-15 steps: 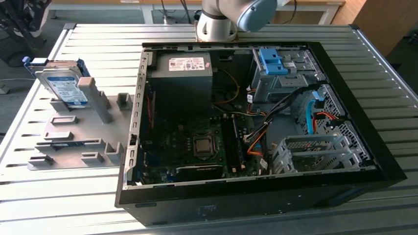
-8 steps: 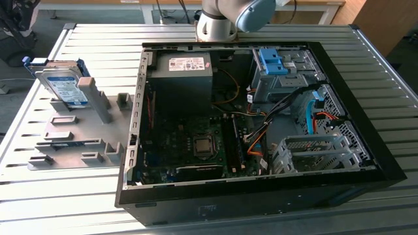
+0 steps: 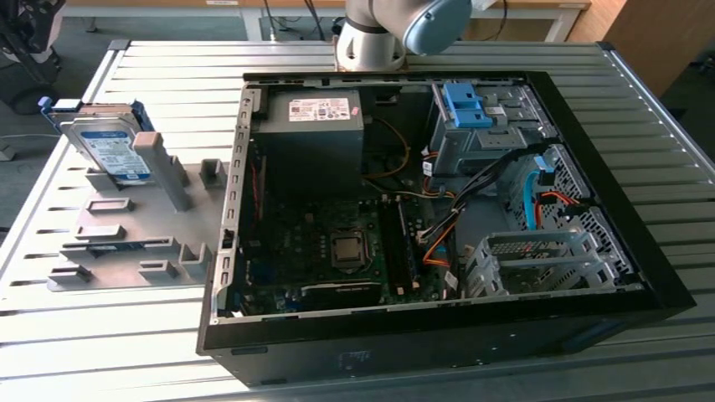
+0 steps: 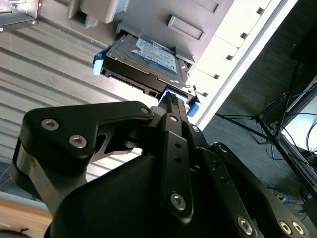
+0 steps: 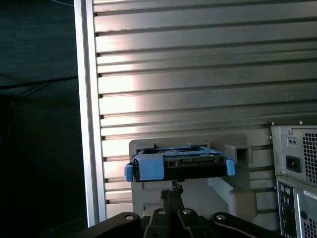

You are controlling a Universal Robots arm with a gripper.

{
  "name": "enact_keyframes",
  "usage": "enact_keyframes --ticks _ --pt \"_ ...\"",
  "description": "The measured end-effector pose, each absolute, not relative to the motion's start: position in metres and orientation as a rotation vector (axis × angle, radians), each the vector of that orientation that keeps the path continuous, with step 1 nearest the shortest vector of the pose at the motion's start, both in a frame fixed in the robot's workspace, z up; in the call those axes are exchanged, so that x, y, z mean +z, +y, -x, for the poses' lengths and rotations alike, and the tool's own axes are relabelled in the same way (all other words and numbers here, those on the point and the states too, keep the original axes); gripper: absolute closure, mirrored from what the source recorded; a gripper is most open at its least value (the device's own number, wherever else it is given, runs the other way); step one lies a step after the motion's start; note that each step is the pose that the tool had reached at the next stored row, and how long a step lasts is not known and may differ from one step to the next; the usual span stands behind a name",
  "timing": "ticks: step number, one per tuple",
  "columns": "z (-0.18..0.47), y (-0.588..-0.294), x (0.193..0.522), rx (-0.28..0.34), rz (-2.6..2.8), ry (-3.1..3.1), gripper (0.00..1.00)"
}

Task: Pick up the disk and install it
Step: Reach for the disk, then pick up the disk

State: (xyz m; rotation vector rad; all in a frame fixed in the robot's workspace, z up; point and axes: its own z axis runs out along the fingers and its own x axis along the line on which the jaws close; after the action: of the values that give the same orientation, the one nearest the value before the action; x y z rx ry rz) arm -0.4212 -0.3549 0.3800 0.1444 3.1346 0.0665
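— At the exterior view's left, we see the disk (image 3: 110,146) standing on edge and tilted back in a slot of the grey holder (image 3: 146,239). The holder lies flat on the slatted table (image 3: 167,75). Do we agree?

— We do. The label faces us and the blue caddy frames it. Just right of the holder we see the open case (image 3: 447,347) lying on its side.

— Inside, going rightward, we find the power supply (image 3: 318,134) with the board (image 3: 313,251) nearer us. Then comes the grey bay (image 3: 458,146) with a blue bracket (image 3: 467,105) on top, and a pale metal cage (image 3: 537,264) toward the lower right.

— And the arm (image 3: 386,29)?

— We see it beyond the far wall of the case, at the top of the exterior view, well apart from the disk.

— What of the pincer?

— In both wrist views we see the gripper (image 4: 170,99) (image 5: 172,191) with its two fingers pressed together and nothing between them. It has hold of nothing.

— In the first wrist view the disk (image 5: 178,166) sits edge-on in the holder, out beyond the fingertips, with the back of the case beside the holder.

— In the second wrist view we see the disk (image 4: 148,62) from its labelled face, in the same slot. The fingertips overlap it in the picture, but we see no contact.
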Motion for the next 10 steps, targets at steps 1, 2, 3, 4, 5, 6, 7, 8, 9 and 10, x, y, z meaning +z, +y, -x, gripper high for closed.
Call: enact_keyframes --ticks 1,2,3,4,5,6,7,8,9,10 --pt "0.4212 -0.3549 0.38 0.066 -0.144 3.135 0.89" --pt "0.4212 -0.3549 0.38 0.066 -0.144 3.135 0.89" --pt "0.4213 -0.3549 0.38 0.066 -0.144 3.135 0.89" --pt "0.4213 -0.3549 0.38 0.066 -0.144 3.135 0.89" --pt "0.4213 -0.3549 0.38 0.066 -0.144 3.135 0.89" --pt "0.4213 -0.3549 0.38 0.066 -0.144 3.135 0.89" --pt "0.4213 -0.3549 0.38 0.066 -0.144 3.135 0.89" --pt "0.4213 -0.3549 0.38 0.066 -0.144 3.135 0.89" --pt "0.4213 -0.3549 0.38 0.067 -0.141 3.135 0.89" --pt "0.4214 -0.3549 0.38 0.066 -0.136 3.135 0.89"
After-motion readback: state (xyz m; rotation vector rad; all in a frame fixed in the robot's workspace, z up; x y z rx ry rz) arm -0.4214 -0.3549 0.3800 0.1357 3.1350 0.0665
